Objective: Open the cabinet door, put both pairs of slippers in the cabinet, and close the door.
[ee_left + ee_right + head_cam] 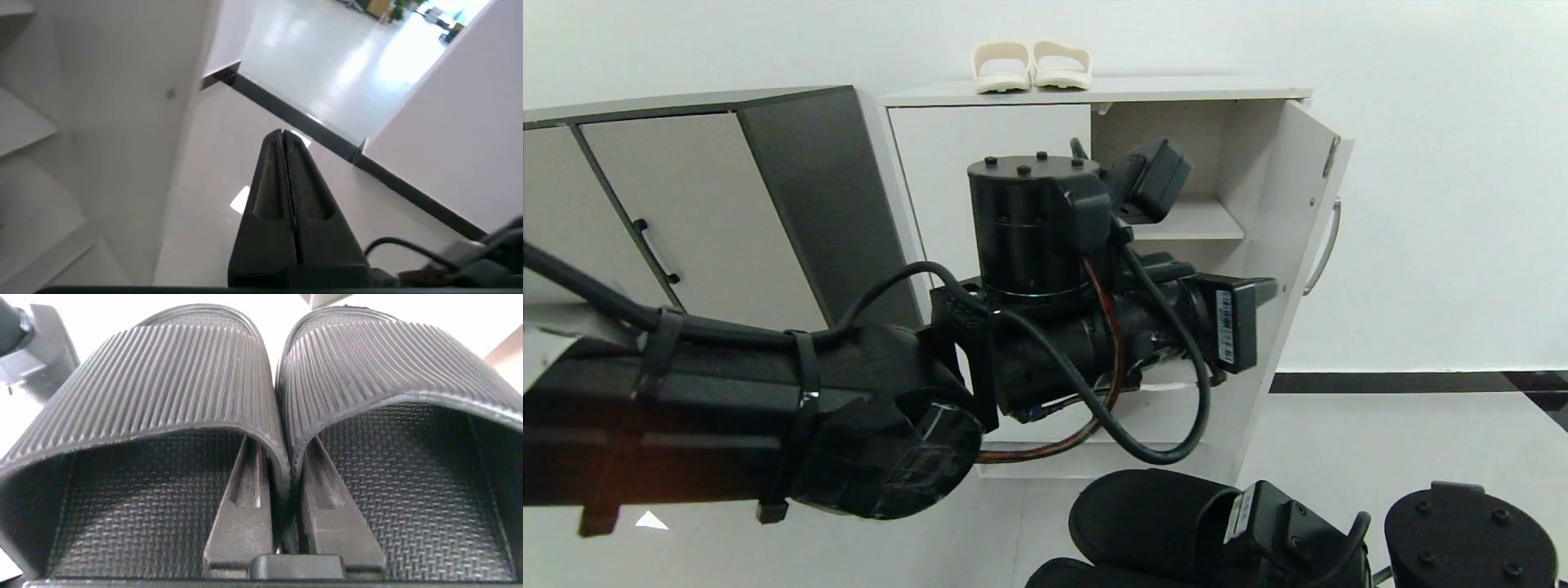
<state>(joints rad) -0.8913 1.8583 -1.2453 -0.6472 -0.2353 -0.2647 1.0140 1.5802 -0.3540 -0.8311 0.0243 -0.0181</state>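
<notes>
The cabinet (1094, 91) stands with its right door (1286, 245) swung wide, its edge jutting over open floor (1388, 441). The left arm (1045, 269) crowds the opening below the inner shelf (1188, 220). White slippers (1031, 65) sit on the cabinet's top. The left wrist view shows the left end effector (283, 143) pressed narrow and empty. The right wrist view shows the right end effector (280, 457) pinching the black slippers' (204, 384) adjoining walls, low before the cabinet.

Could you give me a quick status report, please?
Left gripper shut, empty. Right gripper shut on black slippers. Cabinet door open; white slippers on top of cabinet. Left arm across the opening.
</notes>
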